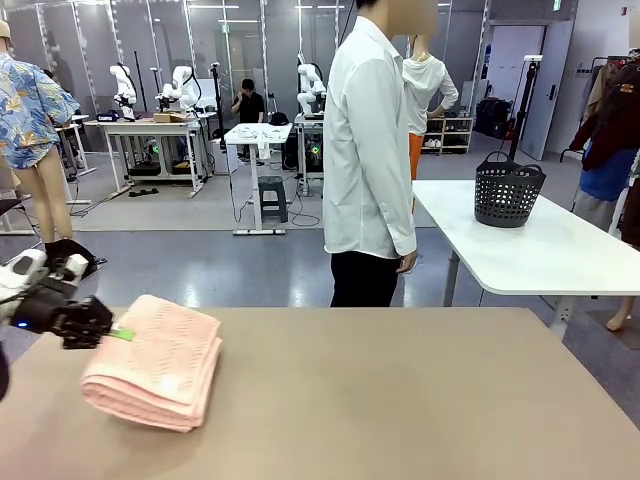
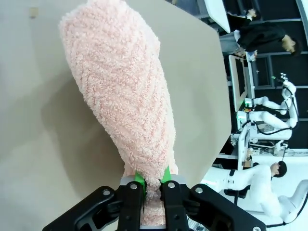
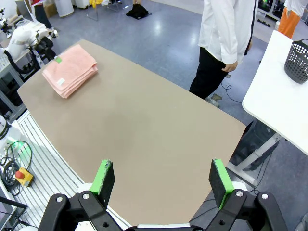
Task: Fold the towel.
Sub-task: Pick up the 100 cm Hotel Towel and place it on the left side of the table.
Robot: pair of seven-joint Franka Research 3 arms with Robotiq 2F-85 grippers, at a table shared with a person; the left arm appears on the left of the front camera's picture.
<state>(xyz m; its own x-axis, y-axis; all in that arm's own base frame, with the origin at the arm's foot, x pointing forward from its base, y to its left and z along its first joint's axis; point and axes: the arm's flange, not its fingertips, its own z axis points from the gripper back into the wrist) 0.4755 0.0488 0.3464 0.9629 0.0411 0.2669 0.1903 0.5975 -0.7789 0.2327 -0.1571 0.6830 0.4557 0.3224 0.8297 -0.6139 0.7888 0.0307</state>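
The towel (image 1: 155, 360) hung folded in a thick stack over the worktop's (image 1: 400, 400) left end, with the left tool (image 2: 152, 185) clenched on its edge. It looked soft and floppy (pinch several layers). The right tool (image 3: 162, 180) hung wide apart, holding nothing.

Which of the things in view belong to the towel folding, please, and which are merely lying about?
Job in hand:
- towel, folded, held up over the table
- left gripper, shut on the towel's edge
- right gripper, open, high over the table

Lying about:
- black basket on the white table
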